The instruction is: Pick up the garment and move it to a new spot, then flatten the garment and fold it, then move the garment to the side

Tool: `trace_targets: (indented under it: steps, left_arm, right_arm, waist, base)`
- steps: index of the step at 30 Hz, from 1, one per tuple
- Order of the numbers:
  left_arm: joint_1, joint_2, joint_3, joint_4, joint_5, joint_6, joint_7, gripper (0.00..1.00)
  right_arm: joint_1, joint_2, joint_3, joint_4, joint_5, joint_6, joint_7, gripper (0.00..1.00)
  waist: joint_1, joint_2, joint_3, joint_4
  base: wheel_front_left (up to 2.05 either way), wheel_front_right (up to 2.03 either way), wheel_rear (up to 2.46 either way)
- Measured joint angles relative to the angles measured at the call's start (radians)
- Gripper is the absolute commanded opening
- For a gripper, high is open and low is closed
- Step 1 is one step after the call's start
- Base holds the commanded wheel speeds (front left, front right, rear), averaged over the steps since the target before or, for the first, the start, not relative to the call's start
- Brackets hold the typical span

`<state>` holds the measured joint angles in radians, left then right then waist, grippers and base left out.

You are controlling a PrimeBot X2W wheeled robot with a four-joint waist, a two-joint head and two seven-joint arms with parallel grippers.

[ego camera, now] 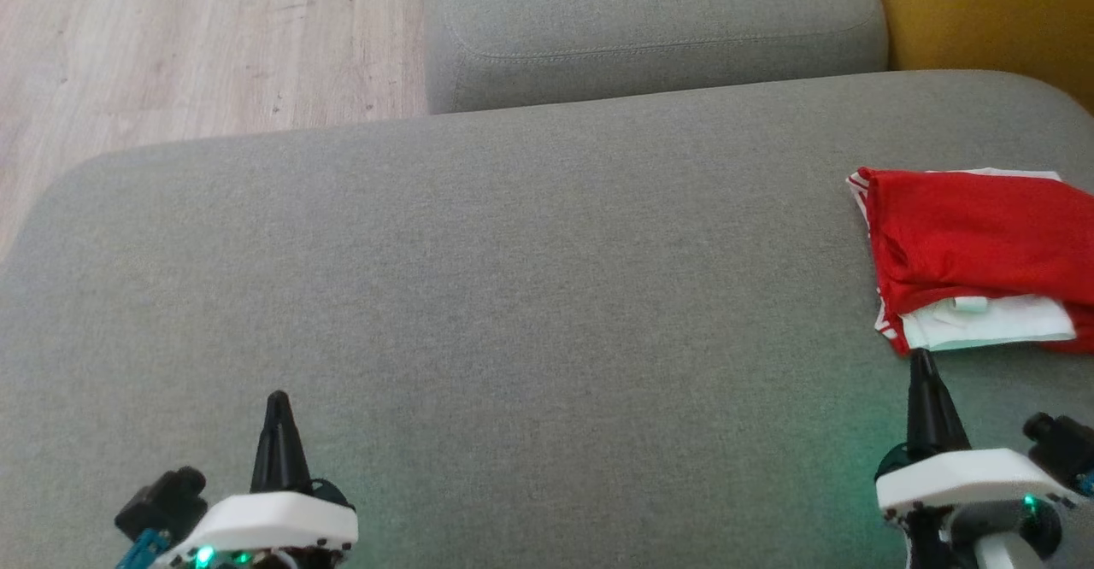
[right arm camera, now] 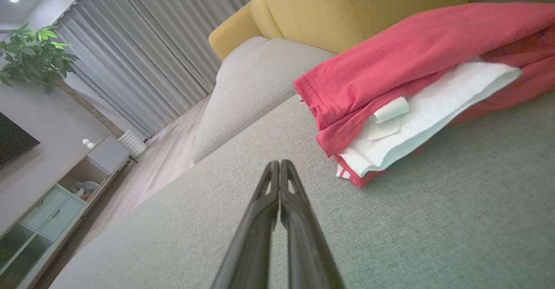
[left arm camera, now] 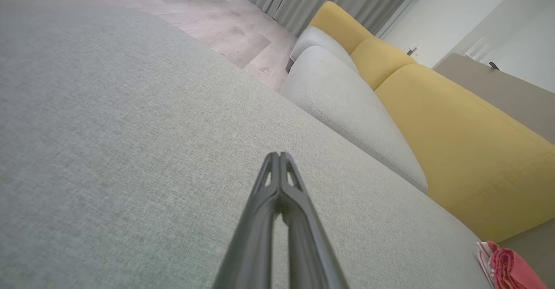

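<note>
Grey sofa cushion (ego camera: 513, 296) spans the work area. Left gripper (ego camera: 278, 400), lower left: fingers clenched together, empty, over bare fabric. Garment (ego camera: 974, 236), far right of the cushion: red, folded into a compact stack, white inner layer exposed at the front edge. Right gripper (ego camera: 921, 357): clenched, empty, tip near that edge.

Garment and pincers cut off at picture edges
The red and white garment (ego camera: 974, 236) is cropped by the right edge of the head view, and its lower layers are hidden under the fold. The left pincer (ego camera: 278, 400) and right pincer (ego camera: 921, 360) are cut off at their bases by the bottom edge.
</note>
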<state>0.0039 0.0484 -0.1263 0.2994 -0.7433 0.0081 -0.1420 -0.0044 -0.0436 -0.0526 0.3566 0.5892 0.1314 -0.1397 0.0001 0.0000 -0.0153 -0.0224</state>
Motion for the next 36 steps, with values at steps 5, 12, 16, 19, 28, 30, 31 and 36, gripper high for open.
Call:
trace_targets:
  steps: [5, 12, 16, 19, 28, 30, 31, 36]
  left_arm:
    - [-0.001, 0.0, 0.009, 0.0, -0.049, -0.007, 0.014, 0.0]
    - [-0.011, 0.0, 0.026, -0.002, -0.107, -0.018, 0.029, 0.0]
    - [-0.013, 0.0, 0.034, -0.002, -0.147, -0.019, 0.045, 0.0]
    - [-0.018, 0.0, 0.039, -0.003, -0.176, -0.027, 0.052, 0.0]
    - [-0.02, 0.0, 0.062, -0.006, -0.263, -0.036, 0.076, 0.0]
    - [-0.02, 0.0, 0.065, -0.006, -0.282, -0.043, 0.081, 0.0]
    - [-0.02, 0.0, 0.067, -0.007, -0.292, -0.044, 0.085, 0.0]
    - [-0.021, 0.0, 0.078, -0.007, -0.341, -0.052, 0.098, 0.0]
  right_arm:
    - [-0.006, 0.0, -0.006, -0.004, 0.057, 0.0, 0.016, 0.0]
    - [-0.006, 0.0, -0.013, -0.009, 0.127, 0.0, 0.028, 0.0]
    - [-0.007, 0.0, -0.017, -0.011, 0.171, 0.0, 0.041, 0.0]
    - [-0.007, 0.0, -0.018, -0.016, 0.206, 0.0, 0.053, 0.0]
    - [-0.008, 0.0, -0.025, -0.021, 0.308, 0.0, 0.078, 0.0]
    - [-0.009, 0.0, -0.026, -0.023, 0.33, 0.0, 0.08, 0.0]
    - [-0.01, 0.0, -0.027, -0.024, 0.341, 0.0, 0.081, 0.0]
    - [-0.015, 0.0, -0.031, -0.029, 0.399, 0.0, 0.097, 0.0]
  waist:
    - [0.0, 0.0, 0.001, 0.001]
    - [0.0, 0.0, 0.002, 0.003]
    - [0.0, 0.0, 0.003, 0.004]
    - [0.0, 0.0, 0.004, 0.005]
    - [0.0, 0.0, 0.006, 0.007]
    - [0.0, 0.0, 0.006, 0.007]
    - [0.0, 0.0, 0.006, 0.008]
    - [0.0, 0.0, 0.007, 0.009]
  base:
    - [0.0, 0.0, 0.0]
    - [0.0, 0.0, 0.0]
    - [0.0, 0.0, 0.0]
    - [0.0, 0.0, 0.0]
    - [0.0, 0.0, 0.0]
    - [0.0, 0.0, 0.0]
    - [0.0, 0.0, 0.0]
    - [0.0, 0.0, 0.0]
